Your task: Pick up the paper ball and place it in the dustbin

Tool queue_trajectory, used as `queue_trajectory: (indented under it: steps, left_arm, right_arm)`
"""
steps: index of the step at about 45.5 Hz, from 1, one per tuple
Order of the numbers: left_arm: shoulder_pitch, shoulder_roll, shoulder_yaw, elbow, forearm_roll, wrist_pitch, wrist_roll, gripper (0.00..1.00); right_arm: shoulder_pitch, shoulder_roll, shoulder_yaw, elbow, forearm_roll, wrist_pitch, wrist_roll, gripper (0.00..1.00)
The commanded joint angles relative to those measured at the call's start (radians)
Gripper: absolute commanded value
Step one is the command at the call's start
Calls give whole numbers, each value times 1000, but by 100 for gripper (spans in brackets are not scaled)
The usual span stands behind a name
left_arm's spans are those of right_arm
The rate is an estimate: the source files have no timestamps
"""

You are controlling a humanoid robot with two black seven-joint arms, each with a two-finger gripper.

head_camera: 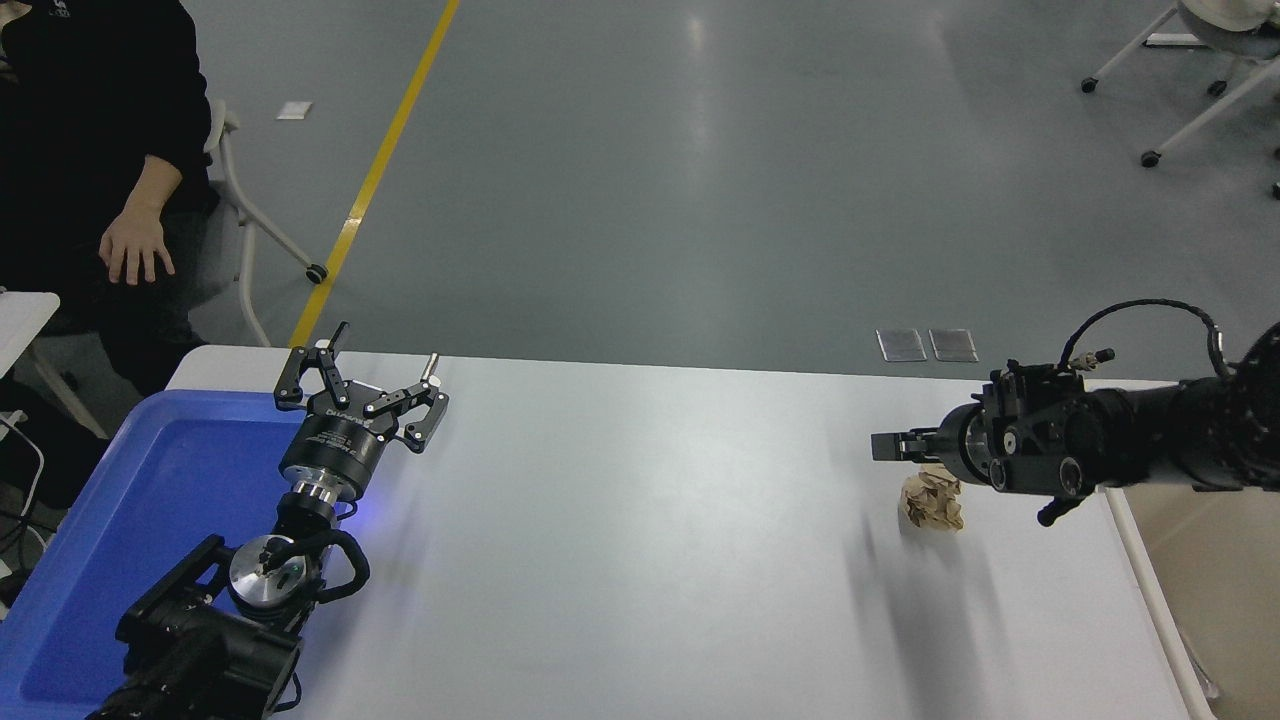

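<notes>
The paper ball [932, 502], a small crumpled tan-brown wad, lies on the white table [640, 540] near its right side. My right gripper [886, 446] comes in low from the right edge and points left. It hovers just above and behind the ball and covers the ball's top edge. I see it side-on, so its opening does not show. The beige dustbin [1215, 590] stands just past the table's right edge and is partly cut off by the picture. My left gripper [386, 346] is open and empty, parked at the lower left.
A bright blue tray [140, 500] sits at the table's left end, beside and under the left arm. A person in black sits at the far left, with a hand [135, 250] resting on a knee. Wheeled chair legs [1150, 90] stand on the floor at the far right.
</notes>
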Motion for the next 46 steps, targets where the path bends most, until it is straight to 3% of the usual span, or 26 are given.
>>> queue_trajectory:
  steps: [1, 25, 27, 31, 34, 35, 39, 41, 46]
  left_arm:
    - [0, 0, -1, 0, 0, 0, 1, 99]
    - [0, 0, -1, 0, 0, 0, 0, 99]
    - [0, 0, -1, 0, 0, 0, 0, 99]
    - [0, 0, -1, 0, 0, 0, 0, 99]
    - [0, 0, -1, 0, 0, 0, 0, 99]
    - [0, 0, -1, 0, 0, 0, 1, 99]
    - [0, 0, -1, 0, 0, 0, 1, 99]
    - [0, 0, 1, 0, 0, 0, 1, 99]
    - [0, 0, -1, 0, 0, 0, 0, 99]
  right_arm:
    - [-110, 6, 5, -92, -34, -4, -1, 100]
    - [-153, 6, 140, -124, -24, 8, -2, 100]
    - [-157, 6, 143, -124, -19, 7, -1, 97]
    - [-163, 6, 143, -124, -15, 8, -2, 77]
    - [-165, 6, 135, -124, -15, 10, -2, 34]
    - [-165, 6, 135, -124, -16, 10, -2, 28]
    - [-167, 4, 130, -122, -18, 10, -4, 15]
    - [-167, 3, 130, -121, -19, 10, -4, 0]
    - [-163, -3, 130, -119, -21, 8, -4, 0]
